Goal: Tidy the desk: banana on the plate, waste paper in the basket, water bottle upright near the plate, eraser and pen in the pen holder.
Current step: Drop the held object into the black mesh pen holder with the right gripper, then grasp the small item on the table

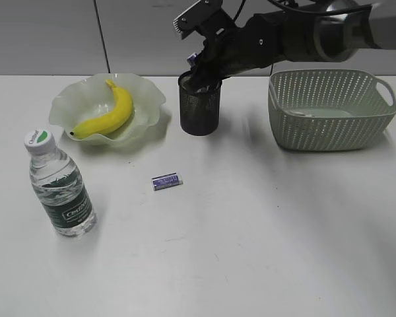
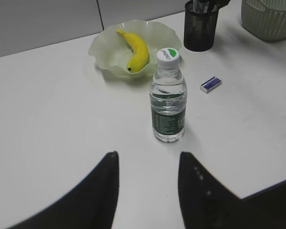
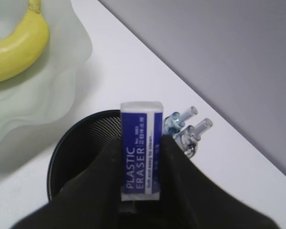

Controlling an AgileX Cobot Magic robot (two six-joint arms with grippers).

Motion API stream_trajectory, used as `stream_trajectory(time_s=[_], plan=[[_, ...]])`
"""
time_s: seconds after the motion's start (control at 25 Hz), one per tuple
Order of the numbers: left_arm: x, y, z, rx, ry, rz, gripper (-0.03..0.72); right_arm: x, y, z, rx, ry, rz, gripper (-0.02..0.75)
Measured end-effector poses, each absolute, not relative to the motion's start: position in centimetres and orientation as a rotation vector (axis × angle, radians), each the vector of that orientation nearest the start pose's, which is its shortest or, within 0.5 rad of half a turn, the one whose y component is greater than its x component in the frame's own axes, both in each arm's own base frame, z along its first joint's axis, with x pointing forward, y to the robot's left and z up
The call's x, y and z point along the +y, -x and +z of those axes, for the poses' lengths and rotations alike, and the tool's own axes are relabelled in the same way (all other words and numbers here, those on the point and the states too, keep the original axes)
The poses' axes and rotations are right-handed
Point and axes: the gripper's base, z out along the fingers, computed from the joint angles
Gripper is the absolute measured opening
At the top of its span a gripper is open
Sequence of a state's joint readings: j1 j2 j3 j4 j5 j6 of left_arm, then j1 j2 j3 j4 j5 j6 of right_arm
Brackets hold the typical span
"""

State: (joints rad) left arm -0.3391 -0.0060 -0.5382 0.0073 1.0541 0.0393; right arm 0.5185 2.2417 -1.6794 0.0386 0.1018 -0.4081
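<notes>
Eraser (image 3: 141,149), blue with white "PLASTIC ERASER" lettering, stands on end pinched between the right gripper (image 3: 142,160) fingers, right over the mouth of the pen holder (image 3: 81,143); its lower end shows between the dark fingers. We see two clear pen ends (image 3: 188,126) at the holder's rim, perhaps inside it. Another eraser (image 1: 166,181) lies on the desk (image 1: 264,224). Left, the banana (image 1: 109,112) lies in the plate (image 1: 145,92); nearer, the water bottle (image 1: 58,188) stands upright. Our left gripper (image 2: 148,191) hangs spread, empty.
</notes>
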Motion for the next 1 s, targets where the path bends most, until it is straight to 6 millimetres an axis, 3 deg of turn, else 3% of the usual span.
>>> stream_trajectory(time_s=[0.08,0.24,0.32,0.48,0.68,1.0], plan=[[0.4,0.9,28.8,1.963,-0.375,-0.184,0.309,25.6,-44.7,17.5,1.941,0.925,0.091,0.22],[0.4,0.9,28.8,1.963,-0.375,-0.184,0.309,25.5,-44.7,17.5,1.946,0.925,0.092,0.37],[0.4,0.9,28.8,1.963,-0.375,-0.184,0.309,25.5,-44.5,17.8,1.962,0.934,0.094,0.406],[0.4,0.9,28.8,1.963,-0.375,-0.184,0.309,25.1,-43.3,20.4,2.012,0.967,0.095,0.424],[0.4,0.9,28.8,1.963,-0.375,-0.184,0.309,23.5,-40.2,24.9,2.205,1.01,0.115,0.426],[0.4,0.9,28.8,1.963,-0.375,-0.183,0.309,19.7,-33.4,28.6,2.596,1.008,0.126,0.37]])
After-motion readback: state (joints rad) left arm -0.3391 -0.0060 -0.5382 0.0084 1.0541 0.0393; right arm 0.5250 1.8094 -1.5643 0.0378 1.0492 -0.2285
